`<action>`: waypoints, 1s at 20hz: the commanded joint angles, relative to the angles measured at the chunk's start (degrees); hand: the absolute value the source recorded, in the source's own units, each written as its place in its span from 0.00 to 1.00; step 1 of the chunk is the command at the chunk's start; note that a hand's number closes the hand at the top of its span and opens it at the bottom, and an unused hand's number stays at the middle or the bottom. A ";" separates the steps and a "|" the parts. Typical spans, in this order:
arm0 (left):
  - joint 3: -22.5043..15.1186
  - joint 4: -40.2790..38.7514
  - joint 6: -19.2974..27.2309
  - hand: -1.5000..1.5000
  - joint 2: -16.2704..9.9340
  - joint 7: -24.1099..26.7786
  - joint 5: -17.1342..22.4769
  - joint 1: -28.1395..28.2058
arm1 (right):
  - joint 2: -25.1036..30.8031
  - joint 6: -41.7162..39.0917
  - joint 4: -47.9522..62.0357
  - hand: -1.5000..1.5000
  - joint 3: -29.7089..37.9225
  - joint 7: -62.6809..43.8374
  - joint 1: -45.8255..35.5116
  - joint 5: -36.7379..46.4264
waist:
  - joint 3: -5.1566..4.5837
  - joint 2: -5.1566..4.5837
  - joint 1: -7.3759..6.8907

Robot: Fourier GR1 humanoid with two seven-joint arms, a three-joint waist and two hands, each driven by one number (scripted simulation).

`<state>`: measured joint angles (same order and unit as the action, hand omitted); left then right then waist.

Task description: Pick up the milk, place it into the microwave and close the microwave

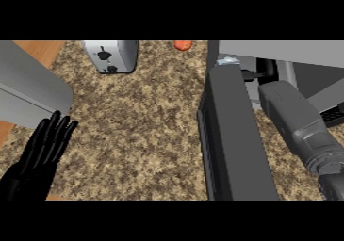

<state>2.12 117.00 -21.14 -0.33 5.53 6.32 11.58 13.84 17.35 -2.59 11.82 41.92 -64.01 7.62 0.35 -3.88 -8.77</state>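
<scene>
1. Head view: left hand (pixel 36 153) rests at the lower left, fingers (pixel 54 129) straight and relaxed, holding nothing — idle, out of the way.
2. Right forearm (pixel 299 124) reaches past the open microwave door (pixel 233 136) into the microwave (pixel 285 52); right hand hidden, so its state cannot be told.
3. Milk (pixel 228 60): a pale corner shows just beyond the door's far end, probably at the cavity mouth. Door not yet shut.
4. Toaster (pixel 111 55) stands on the desk (pixel 139 132), well beyond the left fingers.

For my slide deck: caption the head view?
Right forearm reaches behind the open microwave door; left robot hand rests open.
</scene>
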 commanded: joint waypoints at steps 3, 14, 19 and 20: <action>-3.02 -0.40 1.78 0.00 0.32 -0.93 -1.27 -1.42 | -0.15 -1.90 -0.47 0.00 1.16 -0.42 0.09 -1.10 | 0.02 0.10 0.94; -4.22 -5.38 1.32 0.00 0.32 0.70 -2.95 -2.27 | -0.98 -12.33 -1.45 0.00 2.67 5.23 6.69 -2.74 | -0.10 1.55 4.31; -6.27 -5.72 -0.70 0.00 -0.35 -0.61 -2.61 -0.89 | -2.16 -16.26 -2.09 0.00 3.61 7.41 9.58 -3.81 | -0.15 2.35 5.19; -7.64 -8.93 -0.60 0.00 0.31 1.77 -3.45 -2.09 | -3.08 -16.10 -2.06 0.00 3.11 10.52 12.05 -3.25 | -0.13 1.94 5.11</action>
<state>-3.33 110.74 -21.10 -0.32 6.30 3.64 10.14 11.96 4.00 -4.36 14.76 49.21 -55.17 4.60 0.23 -2.11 -4.32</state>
